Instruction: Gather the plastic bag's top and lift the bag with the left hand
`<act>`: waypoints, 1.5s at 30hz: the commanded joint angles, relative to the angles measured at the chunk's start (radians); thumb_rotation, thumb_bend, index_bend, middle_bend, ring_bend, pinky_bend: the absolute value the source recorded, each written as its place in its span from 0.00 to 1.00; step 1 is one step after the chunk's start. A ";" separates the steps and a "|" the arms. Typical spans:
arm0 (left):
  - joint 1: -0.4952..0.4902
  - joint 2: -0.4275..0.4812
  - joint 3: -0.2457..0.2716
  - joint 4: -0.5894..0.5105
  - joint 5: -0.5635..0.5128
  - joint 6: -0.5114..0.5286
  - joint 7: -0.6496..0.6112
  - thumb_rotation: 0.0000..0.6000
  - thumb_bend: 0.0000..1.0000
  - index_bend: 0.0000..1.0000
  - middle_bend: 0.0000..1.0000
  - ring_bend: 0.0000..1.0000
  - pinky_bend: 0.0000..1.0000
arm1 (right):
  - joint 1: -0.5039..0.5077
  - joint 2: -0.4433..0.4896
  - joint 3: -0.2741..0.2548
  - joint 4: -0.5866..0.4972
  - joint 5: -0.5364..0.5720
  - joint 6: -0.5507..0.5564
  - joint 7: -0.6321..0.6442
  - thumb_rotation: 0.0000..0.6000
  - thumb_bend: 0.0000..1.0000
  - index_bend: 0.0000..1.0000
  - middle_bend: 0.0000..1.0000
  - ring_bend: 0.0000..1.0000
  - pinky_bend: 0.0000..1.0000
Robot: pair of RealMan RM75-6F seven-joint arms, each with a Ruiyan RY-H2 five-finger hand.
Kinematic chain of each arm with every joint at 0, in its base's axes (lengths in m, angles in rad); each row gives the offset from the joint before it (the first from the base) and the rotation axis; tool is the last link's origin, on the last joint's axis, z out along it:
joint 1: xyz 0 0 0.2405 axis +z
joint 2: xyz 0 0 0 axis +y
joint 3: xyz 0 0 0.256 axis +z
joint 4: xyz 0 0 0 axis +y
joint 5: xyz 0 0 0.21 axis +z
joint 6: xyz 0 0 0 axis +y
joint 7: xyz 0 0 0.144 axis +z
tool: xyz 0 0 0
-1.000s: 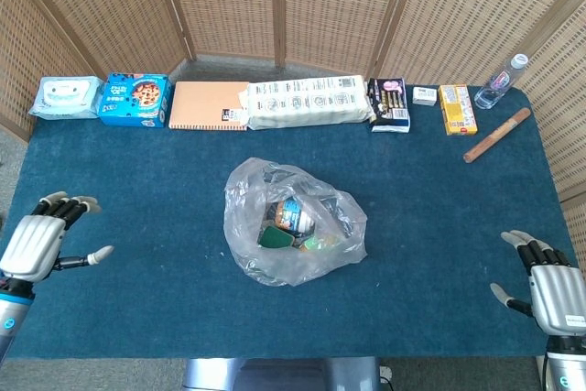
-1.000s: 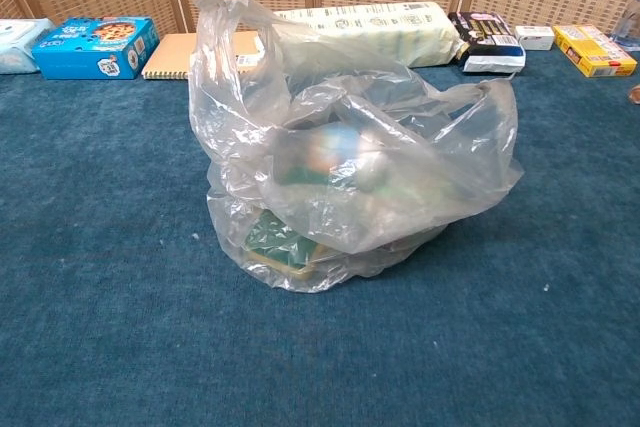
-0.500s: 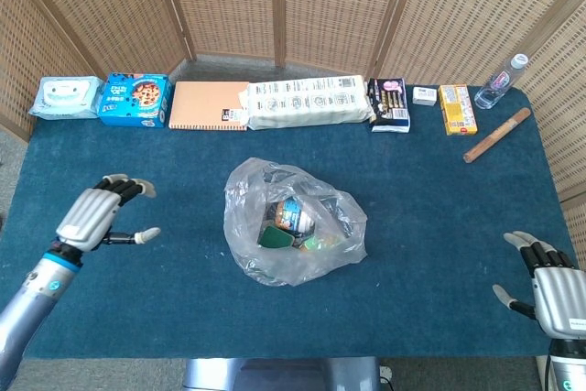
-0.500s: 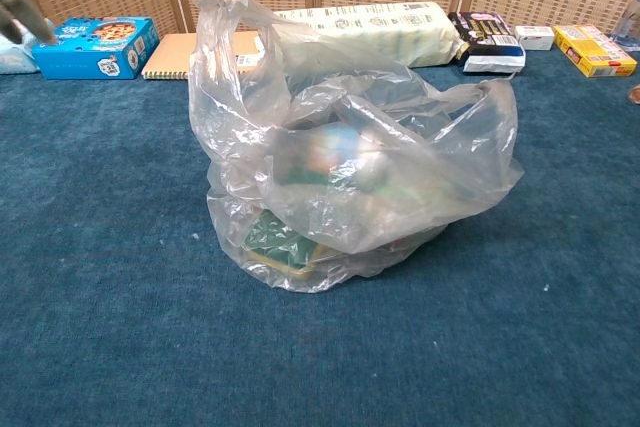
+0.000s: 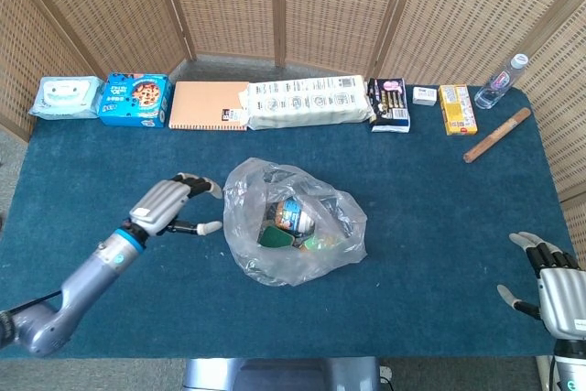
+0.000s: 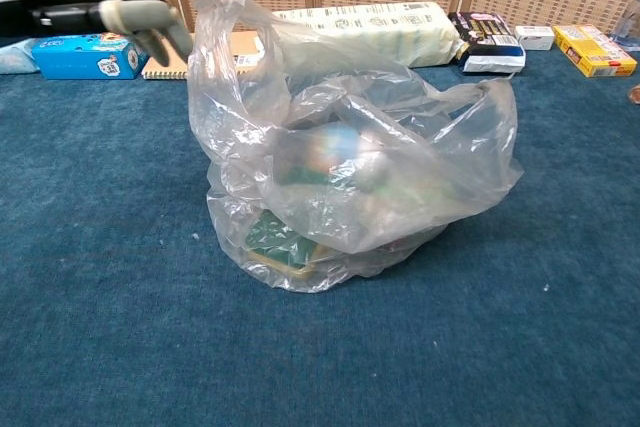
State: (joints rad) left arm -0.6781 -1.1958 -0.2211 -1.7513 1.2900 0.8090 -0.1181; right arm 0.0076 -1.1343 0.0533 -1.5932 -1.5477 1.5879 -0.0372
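Head view: the left hand, fingers spread wide and empty, sits just beside the crumpled clear plastic bag on the blue table — placed, likely, to gather its top.

Chest view: the bag's loose mouth rises just right of the fingertips — not yet touched.

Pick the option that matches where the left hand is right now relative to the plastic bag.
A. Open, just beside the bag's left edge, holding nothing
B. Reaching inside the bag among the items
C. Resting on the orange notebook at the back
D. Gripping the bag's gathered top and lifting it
A: in the head view the left hand hovers with fingers spread next to the plastic bag, whose top is ungathered and which sits on the table.
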 commanded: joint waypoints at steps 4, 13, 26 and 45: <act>-0.064 -0.061 -0.022 0.011 -0.062 -0.037 0.036 0.00 0.07 0.32 0.29 0.29 0.18 | -0.005 -0.003 0.001 0.014 0.005 0.002 0.014 0.93 0.17 0.21 0.23 0.28 0.32; -0.135 -0.116 -0.058 0.006 -0.122 -0.113 -0.051 0.00 0.07 0.32 0.29 0.29 0.19 | -0.018 -0.005 0.000 0.036 0.011 0.013 0.042 0.93 0.17 0.21 0.23 0.28 0.32; -0.127 -0.123 -0.156 -0.029 -0.051 -0.198 -0.484 0.00 0.07 0.32 0.30 0.29 0.20 | -0.026 -0.013 -0.001 0.059 0.011 0.015 0.064 0.94 0.17 0.21 0.23 0.28 0.32; -0.149 -0.219 -0.186 0.091 -0.001 -0.271 -1.028 0.00 0.07 0.32 0.33 0.31 0.21 | -0.032 -0.020 0.002 0.078 0.008 0.023 0.089 0.93 0.17 0.21 0.23 0.28 0.32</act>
State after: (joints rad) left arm -0.8052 -1.4002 -0.4013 -1.6954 1.2893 0.5872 -1.0885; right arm -0.0247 -1.1548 0.0550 -1.5152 -1.5400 1.6111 0.0512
